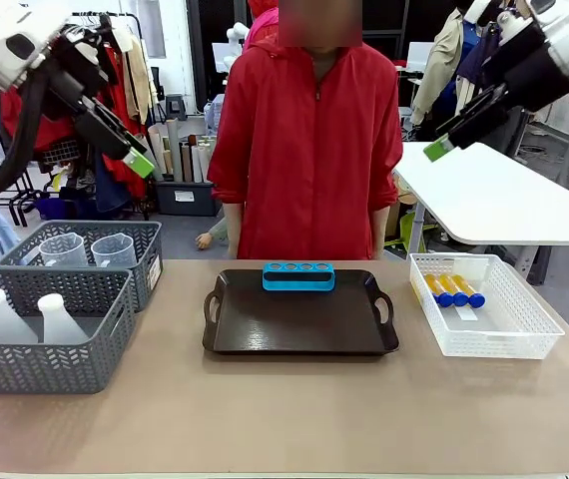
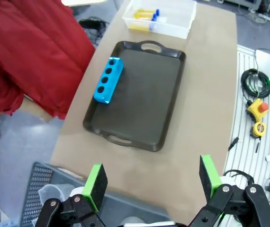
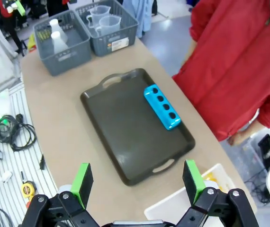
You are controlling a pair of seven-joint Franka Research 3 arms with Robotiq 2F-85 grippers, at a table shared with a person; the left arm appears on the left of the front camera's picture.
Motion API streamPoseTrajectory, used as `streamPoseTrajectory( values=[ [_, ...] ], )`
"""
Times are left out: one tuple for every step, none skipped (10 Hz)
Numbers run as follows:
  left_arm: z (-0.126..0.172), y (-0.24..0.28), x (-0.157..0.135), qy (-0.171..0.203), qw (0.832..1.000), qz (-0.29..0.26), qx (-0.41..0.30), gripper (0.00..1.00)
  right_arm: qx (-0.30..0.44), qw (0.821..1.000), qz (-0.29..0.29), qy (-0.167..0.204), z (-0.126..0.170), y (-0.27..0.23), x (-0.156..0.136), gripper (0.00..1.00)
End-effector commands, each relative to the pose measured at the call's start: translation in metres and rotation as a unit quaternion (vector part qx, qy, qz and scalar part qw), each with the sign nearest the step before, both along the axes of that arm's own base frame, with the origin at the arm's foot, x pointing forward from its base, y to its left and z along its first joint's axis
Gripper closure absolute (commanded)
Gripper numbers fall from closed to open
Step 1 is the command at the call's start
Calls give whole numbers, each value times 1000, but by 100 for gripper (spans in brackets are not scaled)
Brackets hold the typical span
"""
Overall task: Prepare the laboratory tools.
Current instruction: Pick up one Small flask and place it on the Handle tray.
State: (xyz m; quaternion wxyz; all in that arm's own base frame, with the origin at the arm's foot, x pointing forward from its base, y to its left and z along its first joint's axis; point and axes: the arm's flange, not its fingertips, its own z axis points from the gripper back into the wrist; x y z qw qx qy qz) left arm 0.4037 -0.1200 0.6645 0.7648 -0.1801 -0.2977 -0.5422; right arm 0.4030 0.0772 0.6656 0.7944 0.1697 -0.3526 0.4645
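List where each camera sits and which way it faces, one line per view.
Front view: fixed between the arms on the robot's side, facing across the table at the person; left gripper and right gripper raised at the top corners.
Left wrist view: high over the table's left end, looking down at the tray; its open fingers rise below.
Right wrist view: high over the right end, looking down; its open fingers below.
Shared: both wrist views hold the tray, the blue rack and the red jacket.
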Motion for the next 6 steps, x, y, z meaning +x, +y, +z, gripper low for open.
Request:
streamPoseTrajectory(
  values=[
    [10,9,9,-13,1000,0,22,0,0,1000,3,-3,14,-10,17,0],
    [14,16,12,-21,999,12,27,0,1,1000,0,-6,19,-15,21,0],
    [16,23,18,-31,999,26,36,0,3,1000,-5,-6,25,-20,27,0],
    [18,31,24,-31,999,31,31,0,5,1000,-1,-10,28,-26,32,0],
    [20,37,28,-31,998,36,28,0,10,1000,1,-10,30,-32,37,0],
    [22,43,32,-32,998,41,25,0,15,1000,0,-10,33,-38,42,0]
  ],
)
